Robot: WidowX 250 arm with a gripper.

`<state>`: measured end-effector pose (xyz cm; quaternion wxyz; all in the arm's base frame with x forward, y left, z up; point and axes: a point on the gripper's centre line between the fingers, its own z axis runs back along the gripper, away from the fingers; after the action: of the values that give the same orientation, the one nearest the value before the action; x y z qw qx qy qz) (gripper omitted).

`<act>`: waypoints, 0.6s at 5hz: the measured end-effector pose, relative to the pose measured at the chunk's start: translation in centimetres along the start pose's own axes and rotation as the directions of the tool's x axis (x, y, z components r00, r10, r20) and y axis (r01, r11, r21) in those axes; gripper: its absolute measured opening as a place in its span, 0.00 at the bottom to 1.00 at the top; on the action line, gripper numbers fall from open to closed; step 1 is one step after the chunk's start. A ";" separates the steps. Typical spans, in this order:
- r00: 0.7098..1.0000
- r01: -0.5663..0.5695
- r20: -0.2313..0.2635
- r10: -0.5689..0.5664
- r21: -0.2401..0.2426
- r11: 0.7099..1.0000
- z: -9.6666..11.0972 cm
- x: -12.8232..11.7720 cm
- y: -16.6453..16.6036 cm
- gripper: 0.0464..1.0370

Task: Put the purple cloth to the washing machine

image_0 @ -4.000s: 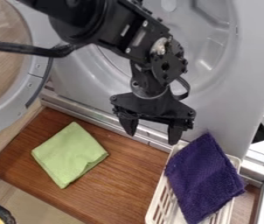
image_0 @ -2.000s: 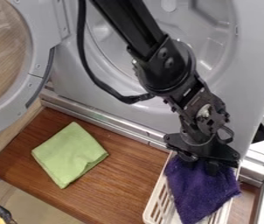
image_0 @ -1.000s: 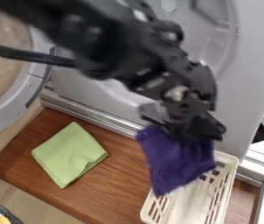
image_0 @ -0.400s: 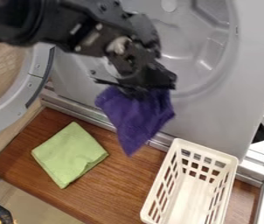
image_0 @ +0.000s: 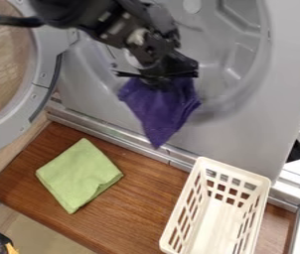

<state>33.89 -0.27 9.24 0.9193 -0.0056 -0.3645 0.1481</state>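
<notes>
Black two-finger gripper (image_0: 158, 83) clamps limp purple cloth (image_0: 161, 109); folded green cloth (image_0: 80, 174) and white slotted plastic basket (image_0: 212, 225) sit below, apart.

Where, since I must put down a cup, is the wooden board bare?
Bare wood lies between the green cloth and the white basket, with a narrower strip between green cloth and metal rail. Crowded: before the washing machine, where the gripper holds the purple cloth.
</notes>
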 end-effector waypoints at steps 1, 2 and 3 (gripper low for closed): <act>1.000 0.019 0.013 -0.018 -0.038 0.999 -2.6 1.5 -1.4 0.04; 0.999 0.043 0.011 -0.042 -0.067 0.997 -4.6 2.4 -1.9 0.04; 0.998 0.068 0.011 -0.068 -0.080 0.994 -5.8 3.3 -2.1 0.07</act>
<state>40.63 -0.79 7.49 0.9213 -0.0297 -0.3740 0.1020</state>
